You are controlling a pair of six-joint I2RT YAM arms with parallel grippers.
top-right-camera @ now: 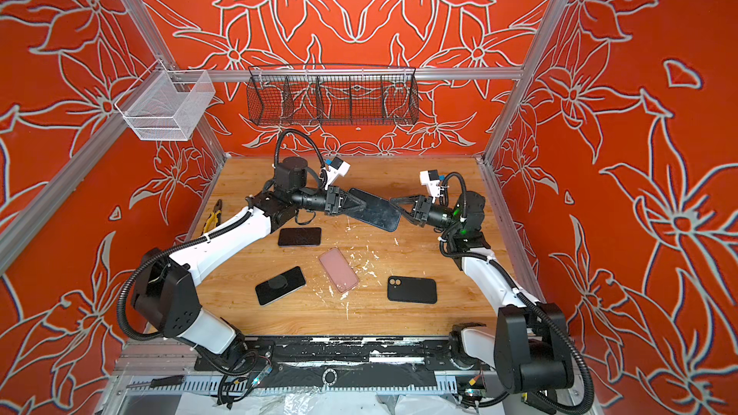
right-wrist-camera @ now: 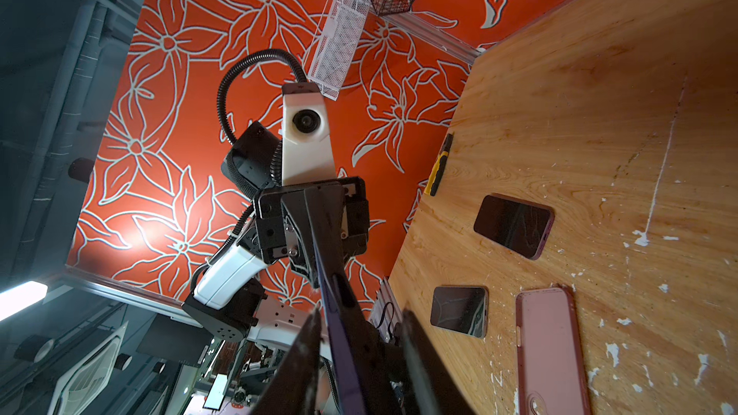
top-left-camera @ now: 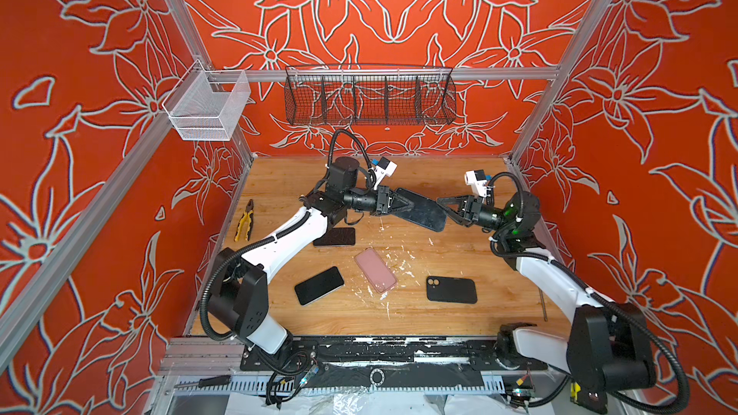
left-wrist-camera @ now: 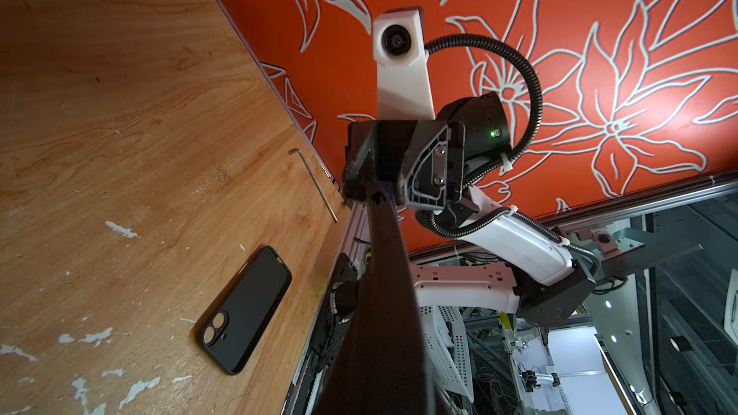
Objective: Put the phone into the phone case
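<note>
Dark glossy phone (top-left-camera: 425,209), tilted, in left tool (top-left-camera: 409,204)

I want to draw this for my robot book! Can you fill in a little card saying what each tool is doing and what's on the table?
Left tool: shut on the dark phone, above the table
Right tool: at that phone's other end; grip unclear
Cases lying flat: black case, pink case
Loose phones: near phone, far phone
Also: pliers by the left edge
</note>
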